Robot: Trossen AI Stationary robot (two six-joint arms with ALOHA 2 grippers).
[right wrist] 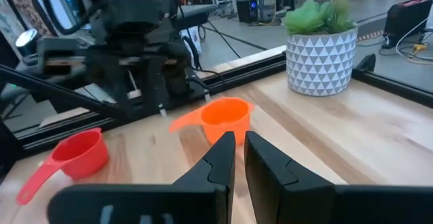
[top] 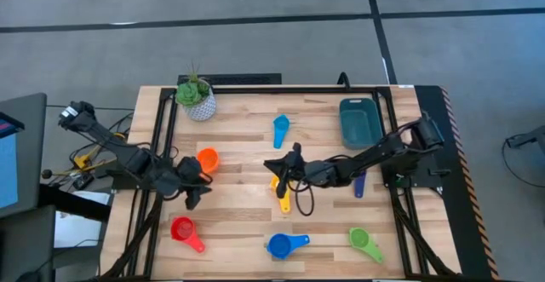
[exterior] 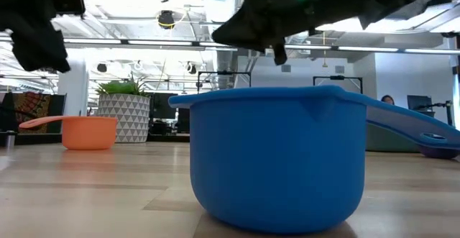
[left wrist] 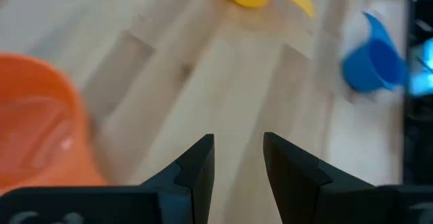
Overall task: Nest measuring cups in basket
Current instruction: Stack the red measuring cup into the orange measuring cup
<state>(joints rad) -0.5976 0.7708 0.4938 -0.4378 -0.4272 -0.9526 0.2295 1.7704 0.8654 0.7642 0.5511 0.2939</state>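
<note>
Orange cup (top: 208, 159) beside empty left gripper (top: 197, 190), right gripper (top: 283, 169) nearly clenched, empty

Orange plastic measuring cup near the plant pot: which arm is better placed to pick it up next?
Left, probably. The left gripper sits right beside the orange plastic measuring cup, holding nothing. The right gripper is mid-table over the yellow plastic measuring cup, farther away.

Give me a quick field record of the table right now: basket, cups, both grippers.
basket: far right of table, no cups inside
orange cup: on table beside left gripper
yellow cup: on table under right arm
red cup: near edge, left
left gripper: slightly open, holding nothing
right gripper: mid-table, nearly shut, holding nothing, facing the orange cup
</note>
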